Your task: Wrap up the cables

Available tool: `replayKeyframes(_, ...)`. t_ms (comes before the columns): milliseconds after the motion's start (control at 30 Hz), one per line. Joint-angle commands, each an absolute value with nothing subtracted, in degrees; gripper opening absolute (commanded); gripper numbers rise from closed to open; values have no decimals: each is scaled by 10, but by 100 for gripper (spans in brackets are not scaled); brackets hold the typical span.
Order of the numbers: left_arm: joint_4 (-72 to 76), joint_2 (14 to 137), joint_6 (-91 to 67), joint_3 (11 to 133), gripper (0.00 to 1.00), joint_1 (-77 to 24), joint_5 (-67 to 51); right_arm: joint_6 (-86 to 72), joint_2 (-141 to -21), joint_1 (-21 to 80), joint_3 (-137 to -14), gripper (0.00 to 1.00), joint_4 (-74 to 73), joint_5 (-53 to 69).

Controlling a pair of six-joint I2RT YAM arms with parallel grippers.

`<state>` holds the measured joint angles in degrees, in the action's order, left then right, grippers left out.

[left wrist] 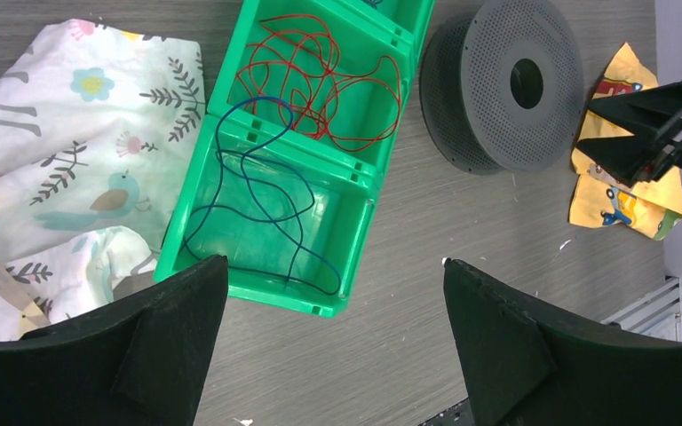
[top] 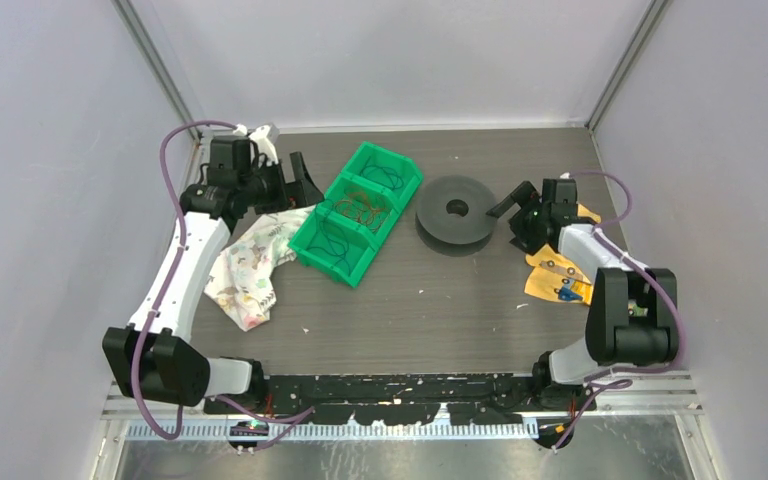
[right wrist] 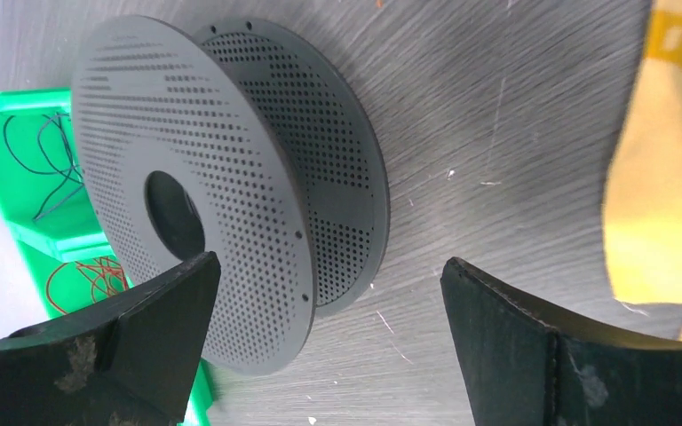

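Your left pincer point(left wrist: 333, 266) hangs with its jaws spread wide and nothing between them, over the near end of the green plastic 3-compartment bin point(left wrist: 361, 232). The cables are all in that bin. A thin dark wire point(left wrist: 257, 204) is looped loosely in the compartment right under the jaws, and a thin red-brown wire point(left wrist: 320, 84) is tangled in the next compartment along. Neither has 1 clear long axis; the dark wire's loops run roughly along its compartment, away from the pincer. The left arm is plainly the nearer one, and I judge a pick from there to be a near-straight descent.

Your right pincer point(right wrist: 330, 259) is also wide open and empty. It sits low beside the dark grey perforated 2-flanged spool point(right wrist: 231, 133), which lies between it and the bin.

Some things are hard to read:
- The 3rd compartment is cut off at the top of the left wrist view, and the top view shows only a faint dark thread in it.
- You cannot find a free end on either wire.
- The dark wire's far loop seems to cross the divider towards the red-brown one, but you cannot tell whether they are entangled.
- A left finger hides the bin's near corner.
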<state>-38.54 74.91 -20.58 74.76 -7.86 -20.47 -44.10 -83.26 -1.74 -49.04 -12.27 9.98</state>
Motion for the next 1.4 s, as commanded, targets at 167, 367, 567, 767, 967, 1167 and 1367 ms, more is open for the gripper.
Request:
replayKeyframes(167, -406, 756, -206, 759, 92, -76, -200, -562, -927, -18, -463, 98, 88, 198)
replayKeyframes(367, -412, 752, -203, 756, 92, -76, -194, -659, -991, -20, -441, 82, 270, 258)
replayKeyframes(567, -425, 748, -195, 763, 93, -76, -182, -686, -1007, -20, -450, 57, 300, 261)
replayKeyframes(767, -437, 743, -188, 771, 92, -76, -167, -647, -951, -20, -450, 25, 225, 239)
replayKeyframes(967, -424, 740, -202, 765, 92, -76, -168, -488, -834, -15, -565, 1, -87, 123)
replayKeyframes(1167, -406, 754, -217, 769, 92, -76, -175, -305, -804, 97, -734, 1, -305, -131)
replayKeyframes(1367, -385, 771, -254, 771, 92, -76, -192, -214, -854, 260, -804, 0, -359, -407)
